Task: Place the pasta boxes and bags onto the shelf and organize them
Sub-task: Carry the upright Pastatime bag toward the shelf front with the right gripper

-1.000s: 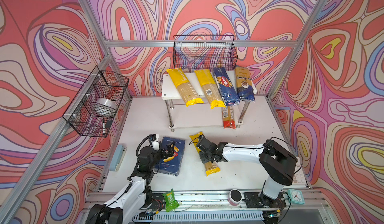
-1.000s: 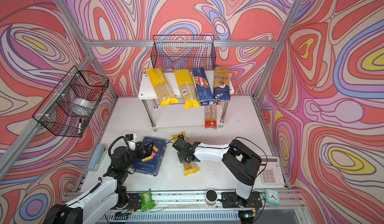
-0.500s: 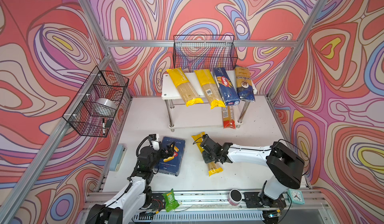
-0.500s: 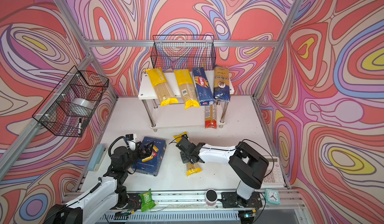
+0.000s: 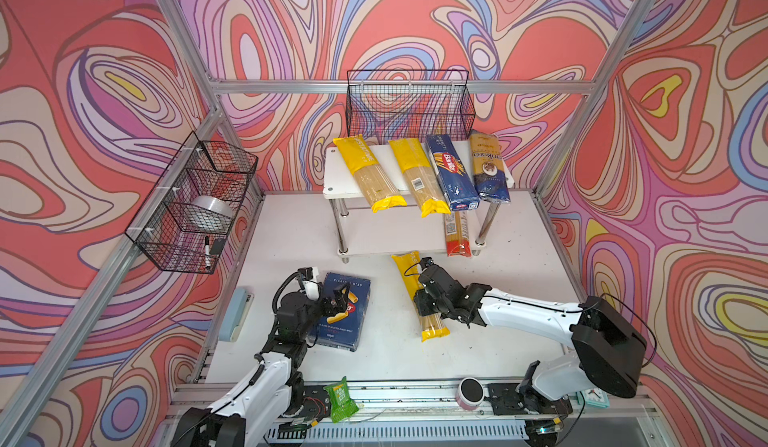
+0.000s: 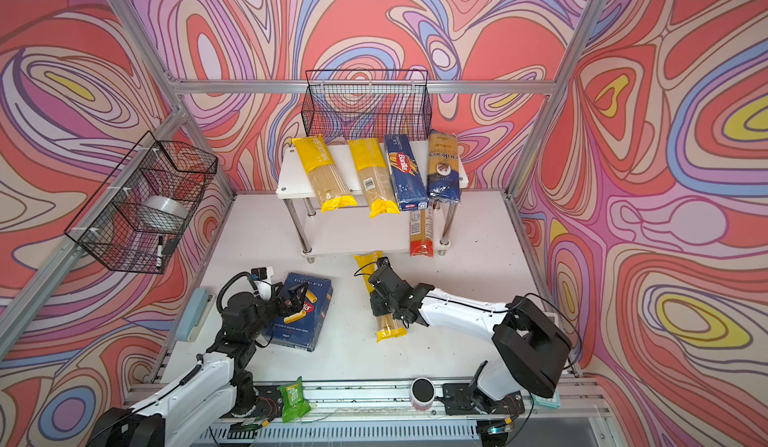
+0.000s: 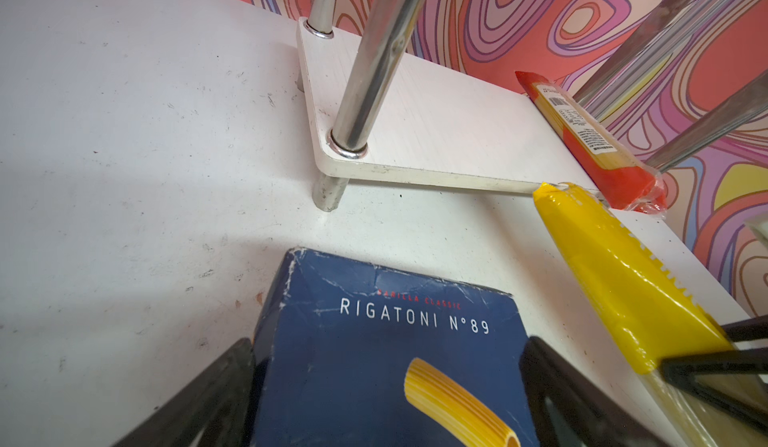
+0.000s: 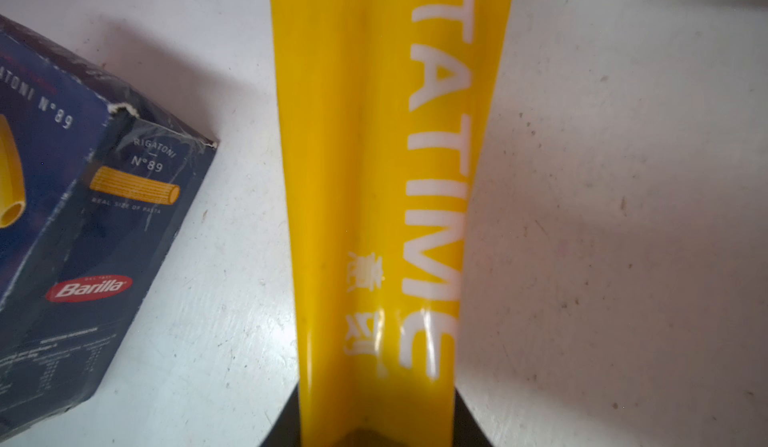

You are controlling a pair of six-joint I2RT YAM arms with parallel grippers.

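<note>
My right arm stretches low across the counter [image 5: 395,362], forearm nearly level. My right claw [image 8: 376,424] is clenched around the yellow-ended spaghetti bag [image 8: 365,175], whose far end, ahead of the claw, meets the shelf [image 5: 374,239]. My left claw [image 5: 340,299] hangs spread over the rigatoni box [image 5: 345,324].

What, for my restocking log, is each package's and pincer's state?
Rigatoni box, flat on table.
Loose yellow bag, unshelved, gripped.
Leftmost yellow bag, top board.
Second yellow bag, top board.
Spaghetti box, top board.
Blue bag, top board.
Red-ended bag, lower board.
Left pincer, open over rigatoni box.
Right pincer, shut on loose yellow bag.
</note>
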